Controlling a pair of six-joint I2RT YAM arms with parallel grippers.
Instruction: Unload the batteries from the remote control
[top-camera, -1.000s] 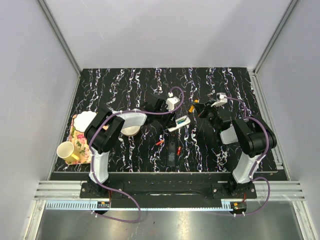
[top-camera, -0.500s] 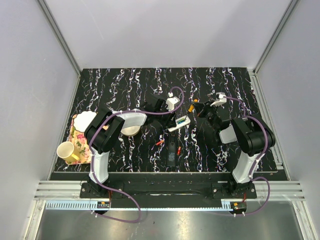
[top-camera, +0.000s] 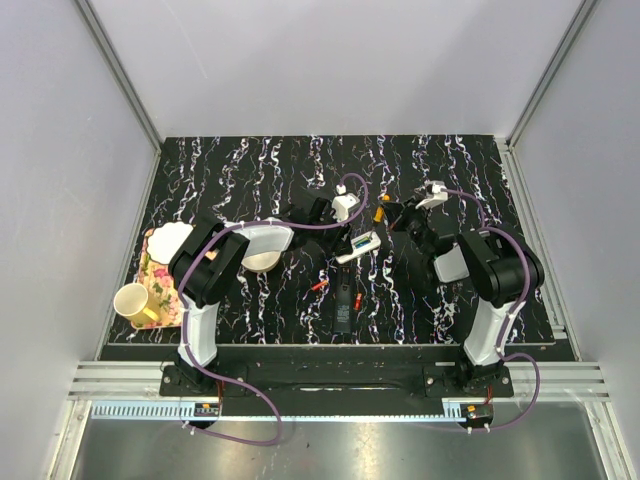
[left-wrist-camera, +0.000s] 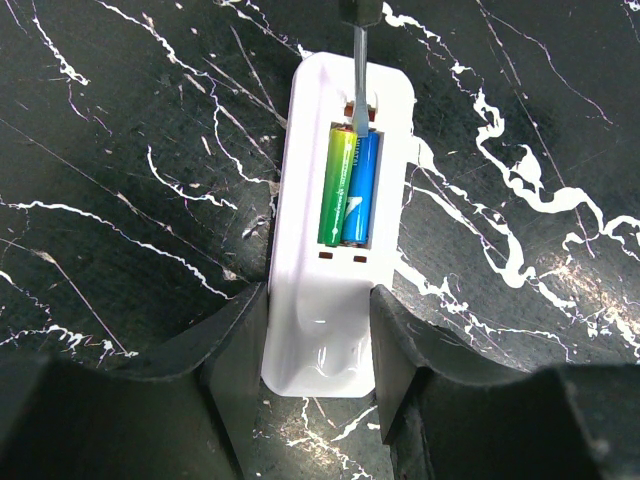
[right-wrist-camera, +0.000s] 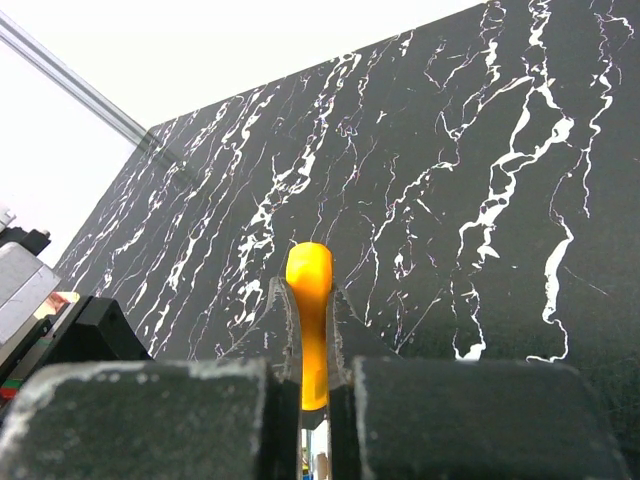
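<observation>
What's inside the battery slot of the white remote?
A green battery and a blue battery lie side by side in the remote, a thin tool tip at their far end. Whatever sits beneath them is covered.

A thin shaft (left-wrist-camera: 352, 60) enters the left wrist view cut off by the top edge, and the finger bases of the left gripper (left-wrist-camera: 320, 300) blur into the bottom edge. The right gripper (right-wrist-camera: 308, 310) hides the lower part of the orange handle (right-wrist-camera: 308, 270). From above, two red bits (top-camera: 320, 286) near the remote control (top-camera: 358, 246) are too small to identify.
</observation>
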